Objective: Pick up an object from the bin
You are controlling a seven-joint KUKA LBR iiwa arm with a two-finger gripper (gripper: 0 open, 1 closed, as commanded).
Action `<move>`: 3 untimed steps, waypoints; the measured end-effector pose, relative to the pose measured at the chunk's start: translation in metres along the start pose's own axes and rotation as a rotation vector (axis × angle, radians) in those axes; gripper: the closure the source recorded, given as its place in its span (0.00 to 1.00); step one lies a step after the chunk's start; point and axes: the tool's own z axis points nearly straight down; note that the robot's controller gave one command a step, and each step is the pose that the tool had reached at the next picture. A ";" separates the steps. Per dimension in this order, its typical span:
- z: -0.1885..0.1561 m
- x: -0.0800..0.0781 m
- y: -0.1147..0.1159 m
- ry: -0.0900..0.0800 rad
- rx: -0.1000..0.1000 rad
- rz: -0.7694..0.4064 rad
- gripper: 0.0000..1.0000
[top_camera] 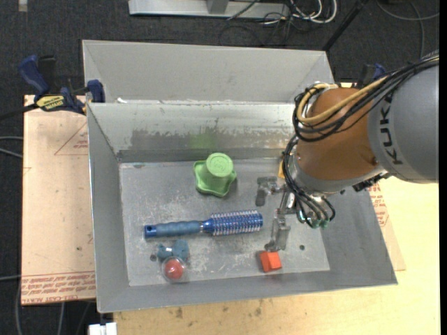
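Observation:
My gripper (273, 213) hangs over the right middle of the bin floor, open, with nothing between its fingers. One finger (265, 189) points toward the back, the other finger (279, 234) toward the front. A small orange block (269, 260) lies just in front of the nearer fingertip, close to it. A blue hairbrush (206, 226) lies flat across the floor, its bristled head ending just left of the gap between the fingers. A green lobed cup (214, 174) stands to the back left of the gripper.
A small blue toy with a red ball (172, 262) lies in the front left corner. The arm with its orange cover and cables leans in over the bin's right wall.

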 end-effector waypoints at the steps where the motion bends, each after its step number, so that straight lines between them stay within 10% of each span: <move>1: 0.093 -0.040 0.011 -0.003 -0.001 0.057 0.00; 2: 0.089 -0.041 0.011 -0.007 -0.001 0.057 1.00; 3: -0.038 -0.039 0.009 -0.016 0.000 0.038 1.00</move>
